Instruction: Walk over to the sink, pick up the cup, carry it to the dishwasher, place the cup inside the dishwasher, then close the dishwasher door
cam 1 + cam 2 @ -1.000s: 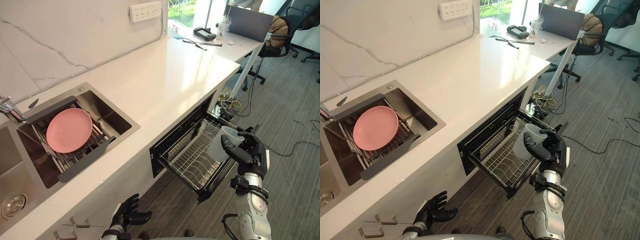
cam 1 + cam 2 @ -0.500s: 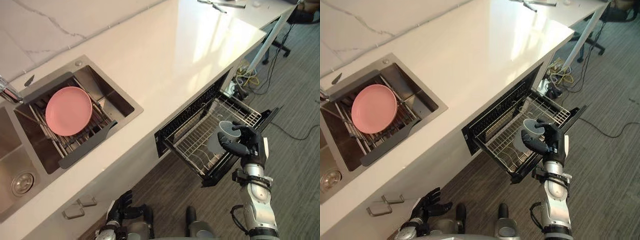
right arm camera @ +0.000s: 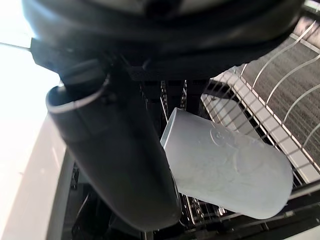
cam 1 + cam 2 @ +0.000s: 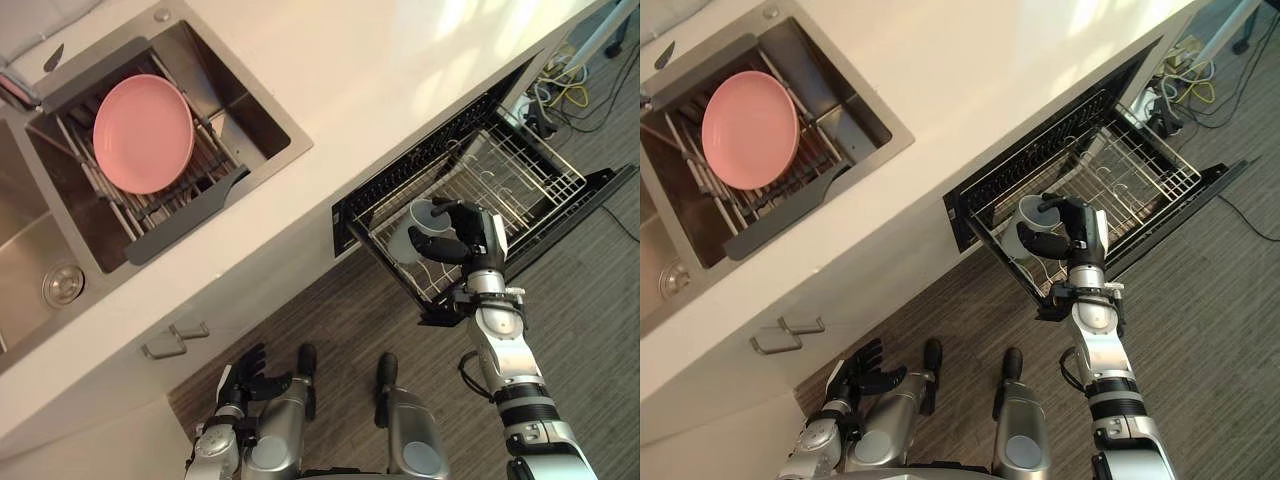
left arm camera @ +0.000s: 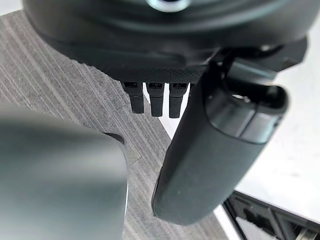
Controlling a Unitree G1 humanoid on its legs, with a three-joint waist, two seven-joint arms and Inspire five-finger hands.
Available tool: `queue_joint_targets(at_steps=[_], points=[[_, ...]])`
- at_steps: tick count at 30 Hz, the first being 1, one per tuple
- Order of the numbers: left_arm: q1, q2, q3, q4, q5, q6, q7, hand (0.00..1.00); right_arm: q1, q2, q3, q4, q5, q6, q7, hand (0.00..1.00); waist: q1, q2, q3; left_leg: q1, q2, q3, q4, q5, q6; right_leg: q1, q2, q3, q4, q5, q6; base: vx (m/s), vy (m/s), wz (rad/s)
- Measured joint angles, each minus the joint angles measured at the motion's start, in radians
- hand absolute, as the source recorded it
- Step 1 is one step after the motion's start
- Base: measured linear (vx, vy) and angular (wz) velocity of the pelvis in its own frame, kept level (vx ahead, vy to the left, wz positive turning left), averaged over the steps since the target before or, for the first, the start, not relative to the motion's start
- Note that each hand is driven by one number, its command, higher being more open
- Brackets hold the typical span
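White countertop point(image 4: 400, 60) crosses the scene on a diagonal, with a steel sink point(image 4: 262, 112) set into it at the far left. A pink plate point(image 4: 143, 133) lies on the drainer inside the sink. Below the counter edge the dishwasher stands open, its wire rack point(image 4: 520, 175) pulled out over the grey plank floor point(image 4: 600, 320). The right arm rises from the lower right, forearm nearly upright. The right hand point(image 4: 470, 235) is bent at the wrist toward the dishwasher and holds the pale grey cup point(image 4: 415, 232), fingers and thumb curled round its wall. The cup is tilted, mouth up and toward the palm, over the near left corner of the rack. Whether it touches the wires cannot be told. In the right wrist view the thumb point(image 3: 125, 165) lies along the cup's side, with rack wires past it. The left hand point(image 4: 245, 372) hangs low at the near left above the floor, fingers loosely spread and holding nothing.
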Motion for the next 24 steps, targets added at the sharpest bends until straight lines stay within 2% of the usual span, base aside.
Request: queue_joint_targets(at_steps=[5, 16, 23, 24], points=[[-0.008, 0.000, -0.006, 0.001, -0.013, -0.003, 0.008, 0.90, -0.094, -0.039, 0.028, 0.081, -0.065, 0.018, -0.010, 0.30, 0.016, 0.008, 0.007, -0.016, 0.000, -0.008, -0.003, 0.013, -0.003, -0.022, -0.002, -0.006, 0.019, -0.003, -0.004, -0.04, -0.009, 0.05], [-0.030, -0.008, -0.022, 0.007, -0.014, -0.013, 0.012, 0.90, -0.248, -0.093, 0.057, 0.244, -0.329, 0.081, -0.077, 0.30, 0.028, 0.012, 0.009, -0.037, -0.010, -0.036, -0.030, 0.044, -0.010, -0.053, -0.014, -0.032, 0.043, -0.018, -0.010, 0.00, -0.002, 0.08], [-0.051, -0.011, -0.044, 0.013, -0.014, -0.014, 0.017, 0.90, -0.289, -0.107, 0.076, 0.305, -0.379, 0.096, -0.080, 0.30, 0.031, 0.015, 0.014, -0.045, -0.010, -0.038, -0.038, 0.051, -0.013, -0.069, -0.015, -0.033, 0.052, -0.021, -0.011, 0.00, 0.001, 0.01], [-0.057, -0.016, -0.049, 0.017, -0.014, -0.014, 0.019, 0.90, -0.292, -0.109, 0.087, 0.315, -0.388, 0.099, -0.080, 0.90, 0.031, 0.015, 0.014, -0.045, -0.010, -0.038, -0.038, 0.051, -0.013, -0.069, -0.014, -0.033, 0.052, -0.021, -0.011, 0.00, 0.000, 0.00]])
